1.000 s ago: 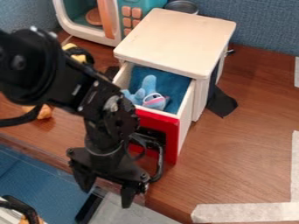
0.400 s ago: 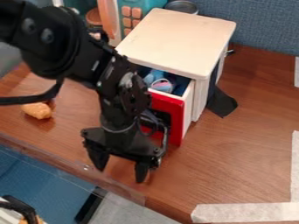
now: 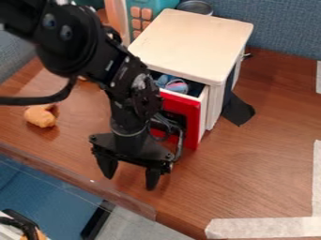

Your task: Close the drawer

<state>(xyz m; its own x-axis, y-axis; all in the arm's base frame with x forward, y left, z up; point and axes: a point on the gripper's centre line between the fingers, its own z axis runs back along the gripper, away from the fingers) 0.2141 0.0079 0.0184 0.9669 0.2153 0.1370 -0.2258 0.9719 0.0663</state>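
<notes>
Drawer (image 3: 190,111) with flat red front juts from boxy pale cabinet (image 3: 191,44); tapered black tool (image 3: 130,182) stands spread.

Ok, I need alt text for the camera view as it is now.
A red-fronted drawer stands partly open in a small pale-topped cabinet, a blue toy inside. The black gripper hangs in front of it, fingers apart and empty. A small orange-tan object lies on the wooden table at the view's left.
</notes>
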